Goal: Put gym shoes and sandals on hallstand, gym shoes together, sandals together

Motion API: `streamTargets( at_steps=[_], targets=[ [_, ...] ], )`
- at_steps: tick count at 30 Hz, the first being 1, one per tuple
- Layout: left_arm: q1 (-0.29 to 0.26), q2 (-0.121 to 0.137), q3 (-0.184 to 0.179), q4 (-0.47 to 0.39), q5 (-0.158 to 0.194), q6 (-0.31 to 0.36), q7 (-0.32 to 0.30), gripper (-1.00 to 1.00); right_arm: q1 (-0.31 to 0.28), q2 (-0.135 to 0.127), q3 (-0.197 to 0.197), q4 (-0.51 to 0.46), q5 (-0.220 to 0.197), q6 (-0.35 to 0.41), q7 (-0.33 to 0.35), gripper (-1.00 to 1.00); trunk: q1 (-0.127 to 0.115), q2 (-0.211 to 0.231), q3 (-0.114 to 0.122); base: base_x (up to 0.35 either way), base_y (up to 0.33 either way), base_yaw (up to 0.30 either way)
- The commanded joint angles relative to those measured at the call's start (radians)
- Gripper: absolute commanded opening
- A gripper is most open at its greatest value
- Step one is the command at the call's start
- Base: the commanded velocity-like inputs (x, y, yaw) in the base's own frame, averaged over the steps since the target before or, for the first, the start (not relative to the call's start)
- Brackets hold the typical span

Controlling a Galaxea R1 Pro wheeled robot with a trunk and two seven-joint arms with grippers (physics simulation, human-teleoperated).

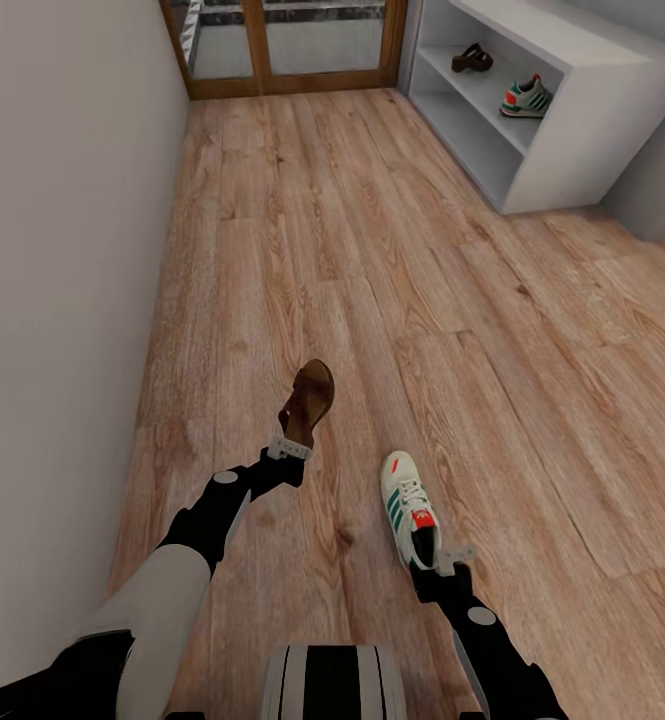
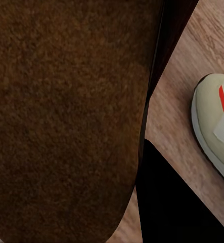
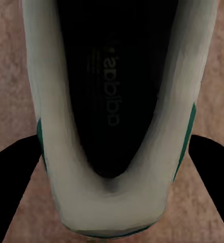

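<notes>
Each arm has a shoe by the heel: the left gripper (image 1: 290, 447) is clamped on a brown sandal (image 1: 308, 400), which tilts up off the corridor floor (image 1: 372, 280), and the right gripper (image 1: 450, 560) is closed on the heel of a white gym shoe (image 1: 409, 505), whose opening looms large in the right wrist view (image 3: 109, 101). Whether that sneaker's sole is clear of the planks I cannot tell. The other sandal (image 1: 471, 59) and the other gym shoe (image 1: 526, 97) already sit on a shelf of the hallstand (image 1: 582, 130), away at one o'clock. So I'd judge the second pair is in hand and the carry comes next: roll toward the rack, then set the sandal beside its mate and the sneaker beside its own. The wall (image 1: 62, 300) runs close at nine o'clock, so the left arm has little room to swing; the open planks ahead and to three o'clock give free passage. The shelf edge and the overhanging bench top will want a low, level entry.
</notes>
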Motion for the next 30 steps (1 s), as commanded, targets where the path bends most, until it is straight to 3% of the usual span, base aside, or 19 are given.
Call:
streamTargets(
  at_steps=[1, 30],
  targets=[
    [0.0, -0.002, 0.008, -0.002, -0.008, 0.005, -0.009, -1.0, 0.0, 0.002, -0.007, -0.001, 0.009, 0.003, 0.01, -1.0, 0.0, 0.0, -0.001, 0.0, 0.0, 0.0],
    [0.0, -0.002, 0.008, -0.002, -0.006, 0.005, -0.01, -1.0, 0.0, 0.001, -0.008, -0.001, 0.009, 0.005, 0.01, -1.0, 0.0, 0.0, -0.001, 0.0, 0.0, 0.0]
  ],
)
